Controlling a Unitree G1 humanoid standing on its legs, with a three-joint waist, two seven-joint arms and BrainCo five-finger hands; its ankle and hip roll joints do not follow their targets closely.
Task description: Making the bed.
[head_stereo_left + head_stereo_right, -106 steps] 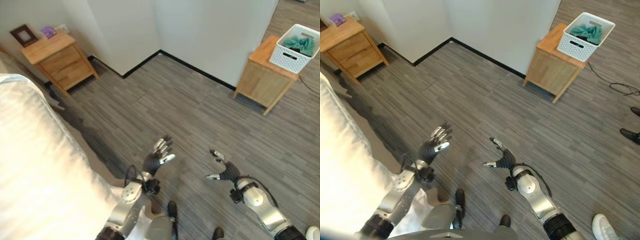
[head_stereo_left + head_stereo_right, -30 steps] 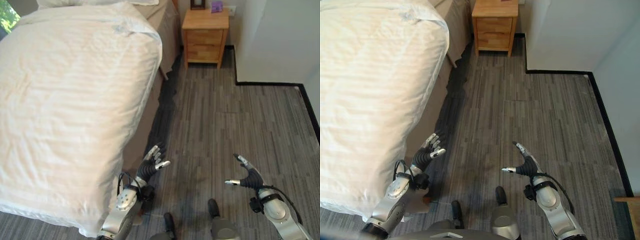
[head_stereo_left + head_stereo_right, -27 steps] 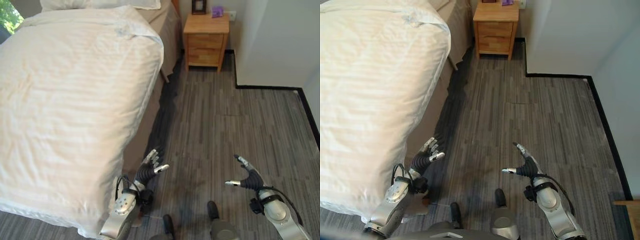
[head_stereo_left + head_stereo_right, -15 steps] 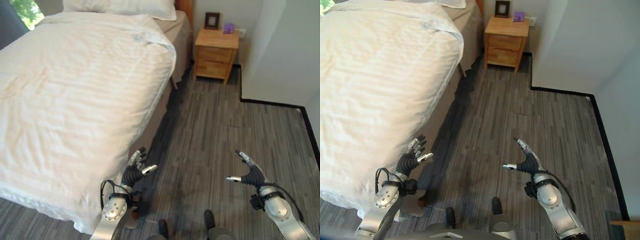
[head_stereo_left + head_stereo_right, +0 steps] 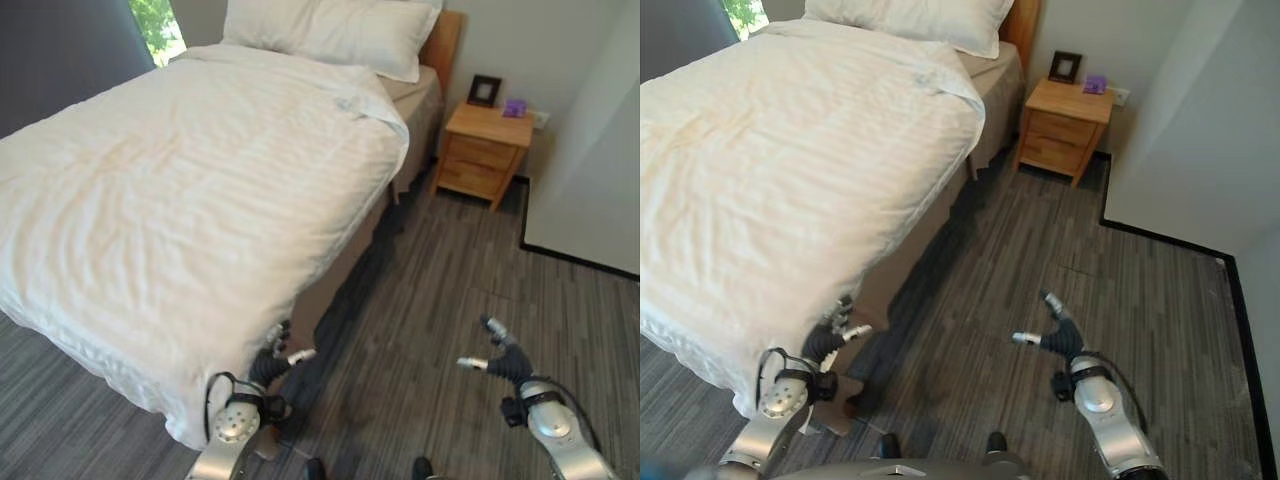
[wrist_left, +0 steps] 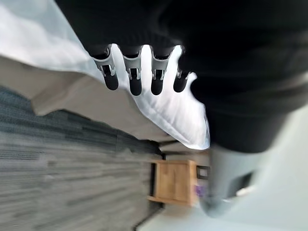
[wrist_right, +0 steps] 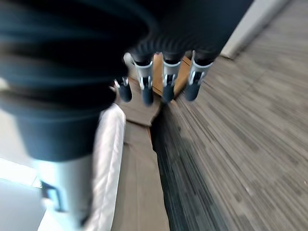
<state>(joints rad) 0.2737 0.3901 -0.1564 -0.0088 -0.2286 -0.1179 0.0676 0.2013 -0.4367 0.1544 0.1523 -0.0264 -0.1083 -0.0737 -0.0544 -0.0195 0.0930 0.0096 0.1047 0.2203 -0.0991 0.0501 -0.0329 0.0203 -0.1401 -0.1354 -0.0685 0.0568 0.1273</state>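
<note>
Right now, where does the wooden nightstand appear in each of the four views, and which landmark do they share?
Left eye view: nightstand at upper right, beside the pillows.
Right eye view: upper middle-right, by the wall.
Left wrist view: on the floor past the duvet corner.
Right wrist view: a brown sliver between the fingers, probably it.
Shared landmark: the white duvet.

You are looking at a bedroom in a home. A bed (image 5: pixel 180 190) with a white duvet (image 5: pixel 150 230) and two pillows (image 5: pixel 330 30) against a wooden headboard (image 5: pixel 447 35) fills the 10 o'clock side. At 1 o'clock a wooden nightstand (image 5: pixel 484 150) carries a picture frame (image 5: pixel 486 90). Grey plank floor (image 5: pixel 440 290) and plain walls (image 5: pixel 590 150) surround it.
</note>
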